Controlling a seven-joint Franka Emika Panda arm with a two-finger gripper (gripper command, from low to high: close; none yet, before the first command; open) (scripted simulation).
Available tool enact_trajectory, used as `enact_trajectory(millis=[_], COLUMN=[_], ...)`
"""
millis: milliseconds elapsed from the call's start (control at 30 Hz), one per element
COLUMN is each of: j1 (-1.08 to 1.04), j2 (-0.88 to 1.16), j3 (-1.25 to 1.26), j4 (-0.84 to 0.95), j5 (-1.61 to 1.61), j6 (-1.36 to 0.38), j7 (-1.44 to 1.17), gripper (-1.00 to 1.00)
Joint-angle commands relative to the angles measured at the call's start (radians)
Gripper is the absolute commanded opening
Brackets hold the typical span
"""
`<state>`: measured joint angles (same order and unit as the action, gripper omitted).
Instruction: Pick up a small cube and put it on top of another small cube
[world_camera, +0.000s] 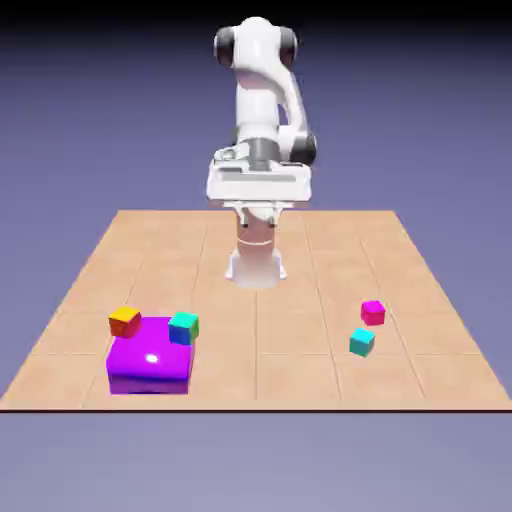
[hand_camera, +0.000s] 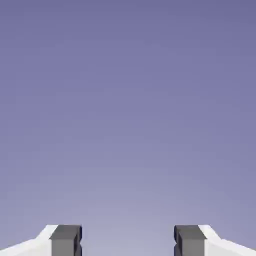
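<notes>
Two finger tips stand wide apart in the hand view; we record the pincer as open, with only blue-violet backdrop between them. In the exterior view we see it high over the tiled table. Below the pincer and to the exterior view's right lies the magenta-pink cube, near a cyan cube. Below it to the left we note a purple block, an orange cube and a teal-green cube.

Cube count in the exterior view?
4: orange and green-teal by the purple block, left; magenta and cyan right. Any behind the block would be hidden.
</notes>
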<state>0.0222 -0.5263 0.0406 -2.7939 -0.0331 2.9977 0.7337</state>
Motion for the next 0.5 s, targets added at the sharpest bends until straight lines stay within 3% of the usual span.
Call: enact_trajectory(millis=[0, 467], j1=[0.008, 0.127], j2=[0.036, 0.544], j3=[0.034, 0.505], j4=[0.013, 0.200], j5=[-0.027, -0.411], j6=[-0.033, -0.488], j7=[-0.006, -0.091], gripper=[0.00, 0.00])
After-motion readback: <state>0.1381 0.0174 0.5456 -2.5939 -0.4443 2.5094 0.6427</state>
